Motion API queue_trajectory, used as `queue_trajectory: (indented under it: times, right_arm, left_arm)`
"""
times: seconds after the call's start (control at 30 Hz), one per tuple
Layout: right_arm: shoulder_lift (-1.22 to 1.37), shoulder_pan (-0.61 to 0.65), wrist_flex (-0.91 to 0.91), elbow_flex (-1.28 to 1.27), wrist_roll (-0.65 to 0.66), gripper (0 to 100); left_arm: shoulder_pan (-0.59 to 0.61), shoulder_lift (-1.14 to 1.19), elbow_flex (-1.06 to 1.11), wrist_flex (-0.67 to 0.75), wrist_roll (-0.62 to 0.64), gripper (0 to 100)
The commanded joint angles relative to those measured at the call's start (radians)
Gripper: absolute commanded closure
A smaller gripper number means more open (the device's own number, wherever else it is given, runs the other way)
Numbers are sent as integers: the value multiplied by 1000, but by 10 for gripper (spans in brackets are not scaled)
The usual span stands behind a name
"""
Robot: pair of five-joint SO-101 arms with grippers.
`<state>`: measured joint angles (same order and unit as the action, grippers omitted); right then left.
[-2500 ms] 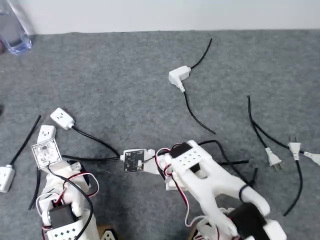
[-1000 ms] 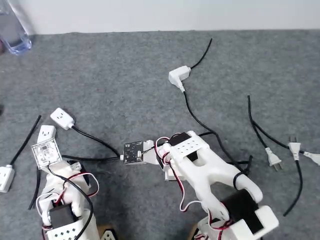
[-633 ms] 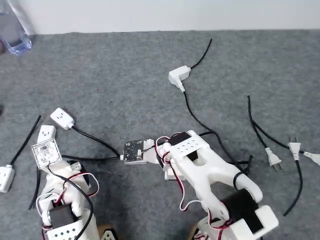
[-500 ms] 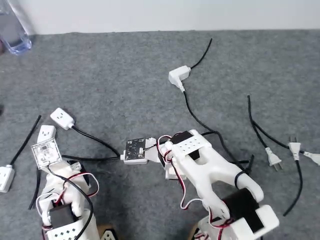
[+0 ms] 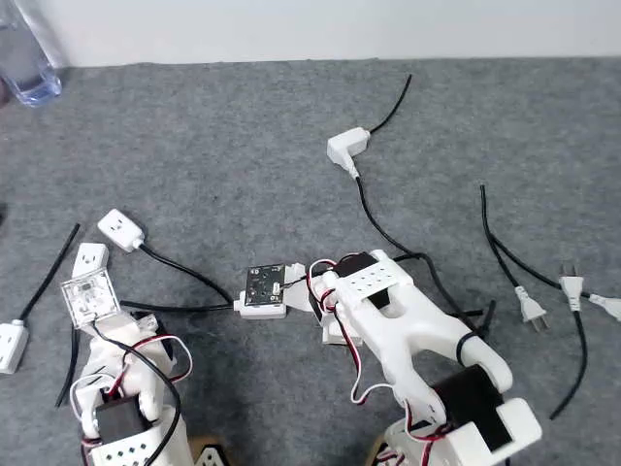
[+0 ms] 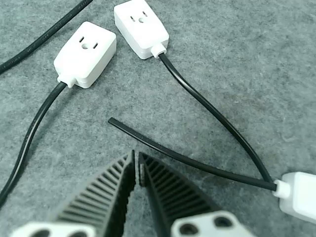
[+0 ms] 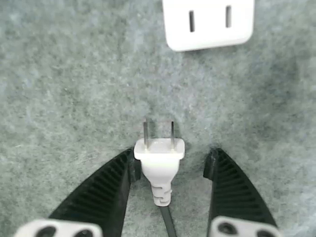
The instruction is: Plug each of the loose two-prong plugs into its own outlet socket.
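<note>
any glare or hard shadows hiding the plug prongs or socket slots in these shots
Right wrist view: soft, even light; the two-prong plug throws only a faint shadow on the grey mat, and the outlet socket shows no glare, slots plain. Left wrist view: thin soft shadows beside the black cord, no hot spots. High view: diffuse light, no hard shadows.

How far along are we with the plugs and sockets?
Done: one plug looks seated. In hand: the right gripper is open around a plug, its prongs facing a socket across a gap. Left: other plugs lie loose; two sockets by the shut left gripper are empty.
</note>
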<state>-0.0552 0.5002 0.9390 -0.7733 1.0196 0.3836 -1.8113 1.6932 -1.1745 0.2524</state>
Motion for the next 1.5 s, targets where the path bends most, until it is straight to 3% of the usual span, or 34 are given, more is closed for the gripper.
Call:
queue_trajectory:
  times: [0.0, 0.07, 0.17, 0.3, 0.4, 0.8, 0.9, 1.0, 1.1, 1.3, 1.47]
  right_arm:
    - [12, -39, -1, 31, -12, 812]
    - [13, -39, -1, 29, -8, 838]
    - [13, -39, -2, 29, -11, 998]
    - [13, -38, -5, 29, -11, 924]
    - [13, -38, -8, 29, -8, 993]
    - [15, -35, -35, 29, -14, 991]
    - [12, -19, -61, 29, -95, 991]
    - [4, -7, -91, 34, -213, 991]
    - [-58, -5, -59, 35, -230, 991]
    - [-291, 30, 185, 132, -322, 991]
    - [-392, 31, 372, 275, -344, 991]
  left_arm:
    - [-3, -12, -10, -3, -6, 986]
    - [-3, -12, -10, -3, -6, 986]
    - [-3, -12, -10, -3, -6, 986]
    - [-3, -12, -10, -3, -6, 986]
    - [-3, -12, -10, -3, -6, 986]
    - [-6, -12, -10, -2, -2, 986]
    - [-15, -12, -12, 3, 11, 986]
    - [-77, -12, -12, 5, 81, 986]
    - [-126, -12, -12, 37, 152, 986]
    - [-196, -12, -12, 161, 252, 986]
    - [-311, -12, -12, 279, 494, 986]
